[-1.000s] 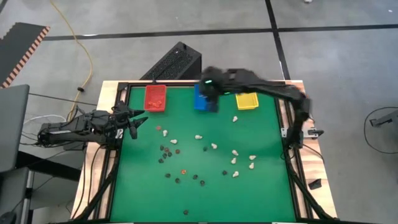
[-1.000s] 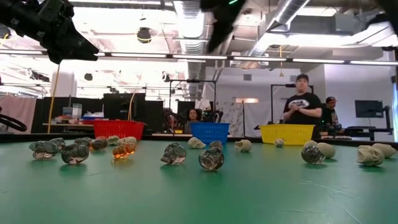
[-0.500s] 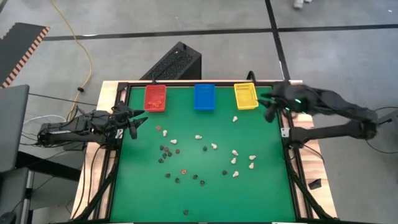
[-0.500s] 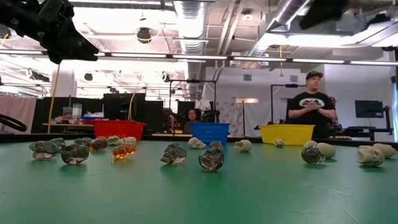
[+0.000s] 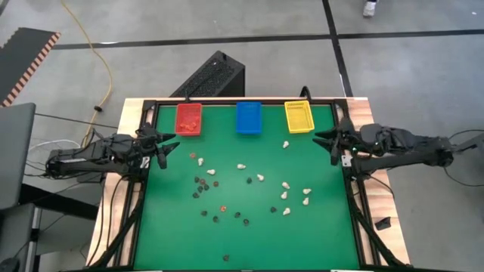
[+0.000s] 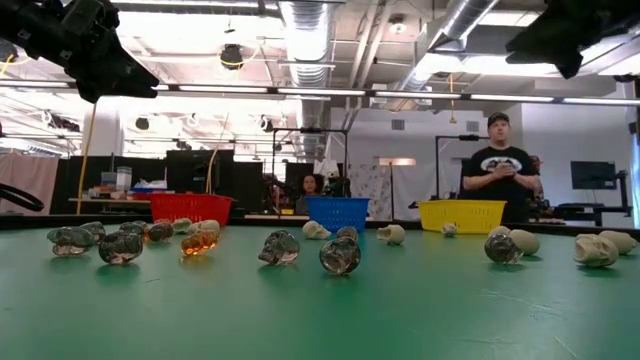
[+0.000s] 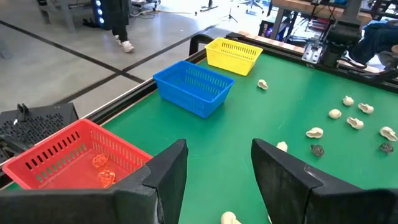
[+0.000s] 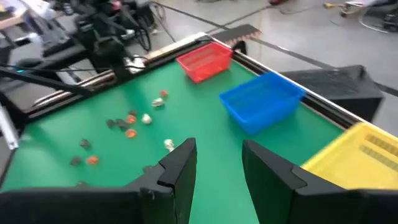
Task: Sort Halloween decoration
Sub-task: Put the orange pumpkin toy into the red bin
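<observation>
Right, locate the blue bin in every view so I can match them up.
High view: blue bin at the far edge, centre.
Low view: centre, far back.
Left wrist view: upper middle.
Right wrist view: centre right.
Shared landmark: the red bin beside it.

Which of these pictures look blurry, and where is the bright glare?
Right wrist view: the red bin and trinkets look smeared. Low view: ceiling strip lights glare brightly; the nearest trinket is fairly sharp. High view: even light, soft shadows.
</observation>
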Available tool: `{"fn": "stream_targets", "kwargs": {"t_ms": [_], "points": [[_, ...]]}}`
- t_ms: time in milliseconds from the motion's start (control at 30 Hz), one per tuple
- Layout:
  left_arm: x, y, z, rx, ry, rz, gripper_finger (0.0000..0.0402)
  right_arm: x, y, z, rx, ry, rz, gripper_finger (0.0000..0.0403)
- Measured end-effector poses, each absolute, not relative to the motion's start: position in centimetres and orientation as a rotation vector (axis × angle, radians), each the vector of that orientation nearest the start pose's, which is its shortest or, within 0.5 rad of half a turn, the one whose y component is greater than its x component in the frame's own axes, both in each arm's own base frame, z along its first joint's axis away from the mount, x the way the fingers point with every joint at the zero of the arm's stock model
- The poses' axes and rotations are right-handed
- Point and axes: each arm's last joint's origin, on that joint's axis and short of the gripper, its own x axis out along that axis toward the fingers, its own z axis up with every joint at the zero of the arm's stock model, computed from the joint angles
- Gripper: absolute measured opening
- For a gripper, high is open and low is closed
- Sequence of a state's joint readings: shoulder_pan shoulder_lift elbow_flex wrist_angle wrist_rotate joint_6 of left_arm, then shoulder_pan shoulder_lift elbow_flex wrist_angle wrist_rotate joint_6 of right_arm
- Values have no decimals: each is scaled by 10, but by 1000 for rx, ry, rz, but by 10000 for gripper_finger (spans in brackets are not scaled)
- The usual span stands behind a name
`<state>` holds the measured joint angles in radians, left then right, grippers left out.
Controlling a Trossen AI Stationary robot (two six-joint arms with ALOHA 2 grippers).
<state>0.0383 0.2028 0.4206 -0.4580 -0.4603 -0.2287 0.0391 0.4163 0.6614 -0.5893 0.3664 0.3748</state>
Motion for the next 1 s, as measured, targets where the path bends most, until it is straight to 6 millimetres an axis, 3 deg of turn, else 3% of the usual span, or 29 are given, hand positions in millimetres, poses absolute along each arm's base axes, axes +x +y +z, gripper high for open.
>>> {"fn": "stream_targets", "kwargs": {"t_ms": [233,500,600,833,1000], "points": [[78,16,246,-165,179,529,169,113,3,288,276,174,-278,161],[78,16,246,-166,179,531,169,139,22,261,270,358,-85,161],[78,16,246,-166,178,531,169,155,31,253,227,403,-47,161],[78,16,246,-167,178,531,169,203,47,240,166,330,-41,174],[78,16,246,-171,177,532,169,240,62,217,55,277,3,200]]}}
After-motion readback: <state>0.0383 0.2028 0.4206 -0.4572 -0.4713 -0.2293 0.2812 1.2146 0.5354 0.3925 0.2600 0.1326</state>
